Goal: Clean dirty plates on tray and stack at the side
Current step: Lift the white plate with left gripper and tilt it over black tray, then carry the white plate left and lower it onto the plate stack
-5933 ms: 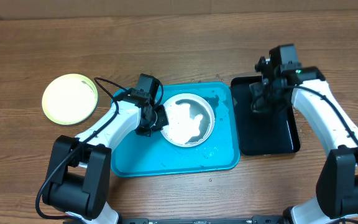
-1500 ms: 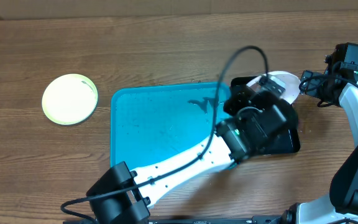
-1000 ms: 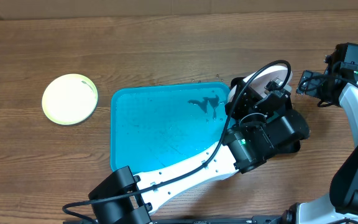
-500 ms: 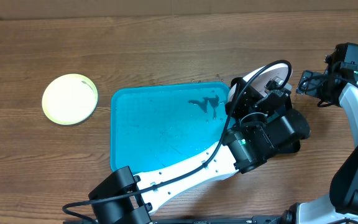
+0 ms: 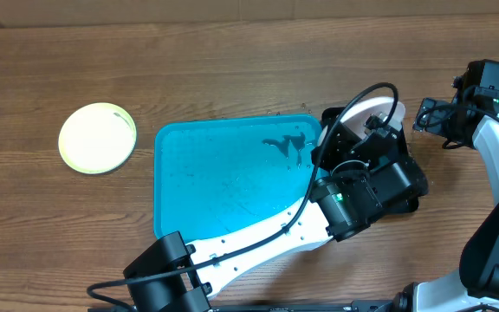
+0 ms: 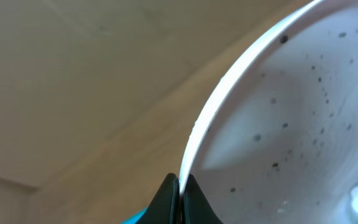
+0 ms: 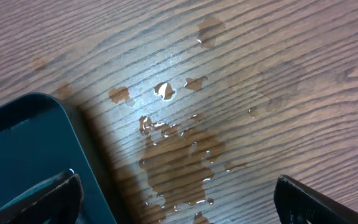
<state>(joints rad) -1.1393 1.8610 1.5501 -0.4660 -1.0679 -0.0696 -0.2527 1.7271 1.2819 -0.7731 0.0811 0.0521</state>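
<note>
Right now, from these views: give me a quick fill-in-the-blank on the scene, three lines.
1. The left pincer grips the white plate by its ____.
2. The right pincer is ____ and holds nothing.
3. The yellow-green plate lies to the ____ of the turquoise tray.
Missing words: rim; open; left.

White links and black joints form the left arm (image 5: 258, 232) and right arm (image 5: 492, 143); a black cable (image 5: 353, 97) loops above the black left gripper (image 6: 179, 182).
</note>
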